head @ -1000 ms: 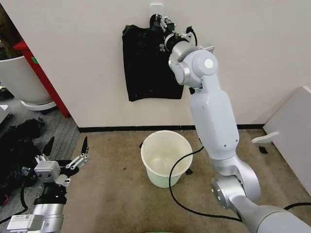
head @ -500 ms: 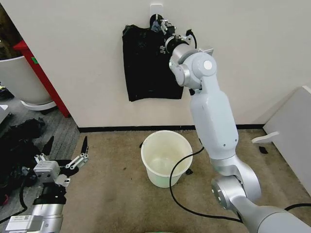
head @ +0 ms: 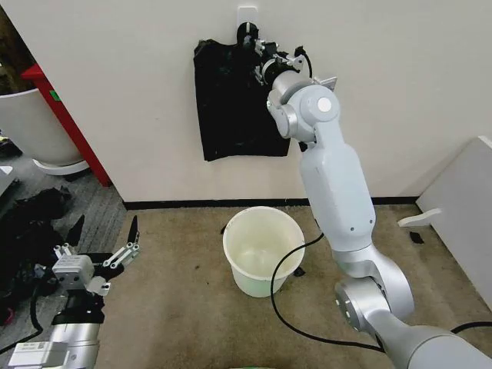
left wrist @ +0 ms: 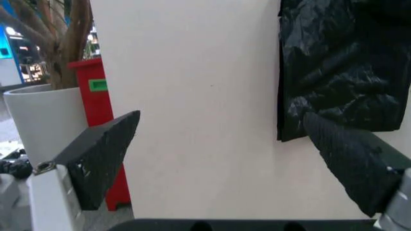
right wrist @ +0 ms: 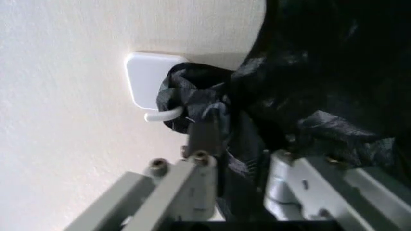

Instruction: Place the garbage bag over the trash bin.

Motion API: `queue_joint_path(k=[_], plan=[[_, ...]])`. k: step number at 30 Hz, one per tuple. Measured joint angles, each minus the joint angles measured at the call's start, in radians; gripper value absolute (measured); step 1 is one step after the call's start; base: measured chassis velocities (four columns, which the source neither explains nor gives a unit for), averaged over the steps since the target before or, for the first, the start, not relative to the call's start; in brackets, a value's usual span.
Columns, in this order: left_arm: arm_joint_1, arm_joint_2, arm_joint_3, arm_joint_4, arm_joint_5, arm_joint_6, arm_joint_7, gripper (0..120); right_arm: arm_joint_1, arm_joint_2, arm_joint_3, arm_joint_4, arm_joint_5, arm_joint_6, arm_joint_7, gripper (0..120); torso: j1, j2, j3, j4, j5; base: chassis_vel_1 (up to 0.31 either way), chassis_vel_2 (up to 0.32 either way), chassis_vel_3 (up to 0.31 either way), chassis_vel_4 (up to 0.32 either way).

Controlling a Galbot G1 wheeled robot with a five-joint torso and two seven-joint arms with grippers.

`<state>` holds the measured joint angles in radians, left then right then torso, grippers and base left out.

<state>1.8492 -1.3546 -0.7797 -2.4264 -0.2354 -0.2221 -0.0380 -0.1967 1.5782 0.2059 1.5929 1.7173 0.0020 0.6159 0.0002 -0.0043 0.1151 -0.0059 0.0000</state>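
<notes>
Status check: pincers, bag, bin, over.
Right pincer at wall hook, on garbage bag. Left pincer open, low, idle. Trash bin unlined below.

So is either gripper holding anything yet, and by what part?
The right gripper is at the garbage bag, its fingers astride the gathered top beside the wall hook; a closed grip cannot be confirmed. The left gripper is open and empty.
</notes>
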Motion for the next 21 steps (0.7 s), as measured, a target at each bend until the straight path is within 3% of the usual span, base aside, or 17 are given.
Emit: queue_joint_path(k=[3, 21], plan=[[0.0, -0.001, 0.0, 0.002, 0.001, -0.002, 0.0, 100, -0.004, -0.002, -0.002, 0.006, -0.002, 0.0, 0.0, 0, 0.0, 0.0, 0.0, 0.0, 0.0, 0.0, 0.0, 0.0, 0.0], [-0.002, -0.002, 0.002, 0.009, 0.012, -0.015, 0.003, 100, -0.081, -0.04, -0.043, 0.076, -0.009, 0.001, -0.002, 0, 0.0, 0.0, 0.0, 0.0, 0.0, 0.0, 0.0, 0.0, 0.0]])
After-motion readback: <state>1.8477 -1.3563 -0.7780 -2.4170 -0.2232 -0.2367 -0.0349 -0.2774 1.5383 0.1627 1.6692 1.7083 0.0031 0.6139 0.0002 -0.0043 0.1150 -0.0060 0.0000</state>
